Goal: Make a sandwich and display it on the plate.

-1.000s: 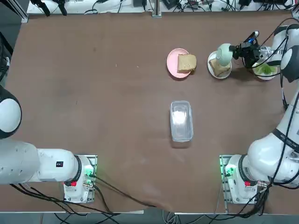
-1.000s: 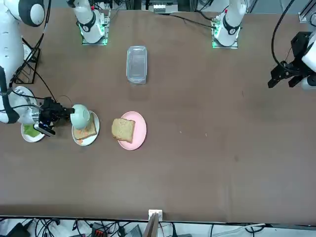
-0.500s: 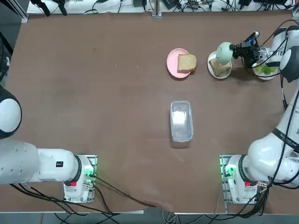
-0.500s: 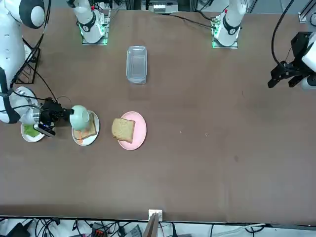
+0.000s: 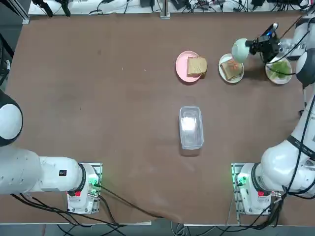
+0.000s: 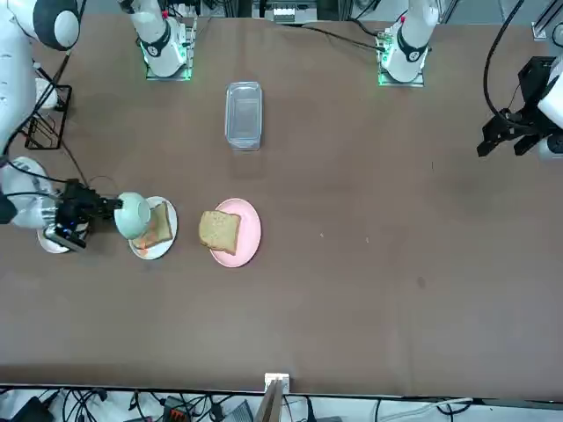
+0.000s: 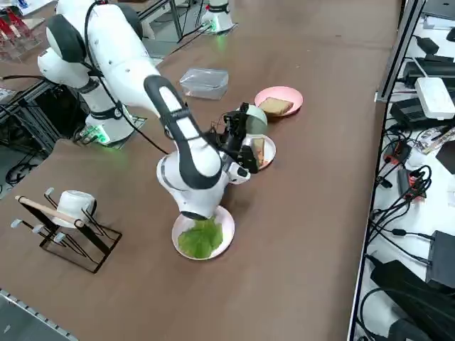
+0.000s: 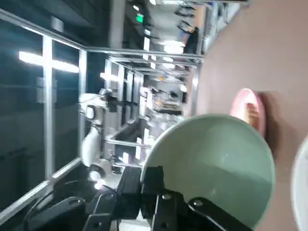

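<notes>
Top view: the right tool [image 5: 252, 46], clenched on the rim of a pale green bowl [image 5: 239, 48], holds the bowl tipped on its side just beyond the far edge of the white plate [image 5: 224, 73]; a second earlier the bowl hung directly over the bread slice [image 5: 231, 70] on that plate, so it has been drawn back and away toward the far side of the surface [image 5: 98, 98]. The slice on the white plate carries orange sauce, which suggests the pouring step is finished. Left of the white plate in this view lies a pink plate [image 5: 181, 66] with a second, plain bread slice [image 5: 197, 65]; right of the white plate a further plate holds green lettuce [image 5: 278, 68]; nearer the robot than the white plate sits a clear lidded container [image 5: 191, 127]. Front view: the same bowl [image 6: 132, 215] now overlaps only the outer rim of the white plate [image 6: 167, 248], leaving the sauced slice [image 6: 158, 227] largely uncovered, with the tool [image 6: 97, 209] beside it. Right side view: the tool [image 7: 231, 135] is lifted above the surface, the bowl [image 7: 254, 119] between the white plate [image 7: 268, 158] and the pink plate [image 7: 293, 98]; the lettuce [image 7: 200, 238] lies on its plate below the arm. Right wrist view: the bowl's interior [image 8: 216, 163] shows in the lower right of the frame, gripped at its rim by the fingers [image 8: 151, 192]. The sandwich is not yet assembled: lettuce and the top slice remain on their own plates, so the bowl likely needs setting down next
</notes>
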